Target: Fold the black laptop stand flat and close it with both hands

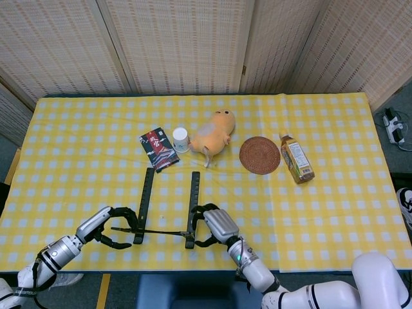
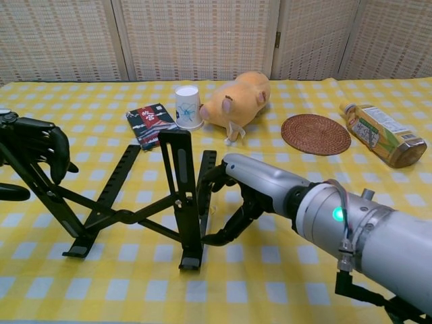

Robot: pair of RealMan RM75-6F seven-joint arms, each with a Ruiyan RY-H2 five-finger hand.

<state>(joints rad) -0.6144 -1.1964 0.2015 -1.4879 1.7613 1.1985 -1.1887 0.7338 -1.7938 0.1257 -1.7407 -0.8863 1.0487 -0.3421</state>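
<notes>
Both our hands are at the black laptop stand (image 2: 145, 202), which stands unfolded near the front edge of the tabletop (image 1: 335, 206), our left hand (image 2: 37, 145) curled around its left upright and our right hand (image 2: 233, 196) still open, closing in on its right one.

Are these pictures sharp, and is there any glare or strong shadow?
Head view: evenly lit, sharp, only soft shadows under the laptop stand. Chest view: the right robot hand sits close and looms large; a green light on its wrist glows brightly; the background stays clear.
</notes>
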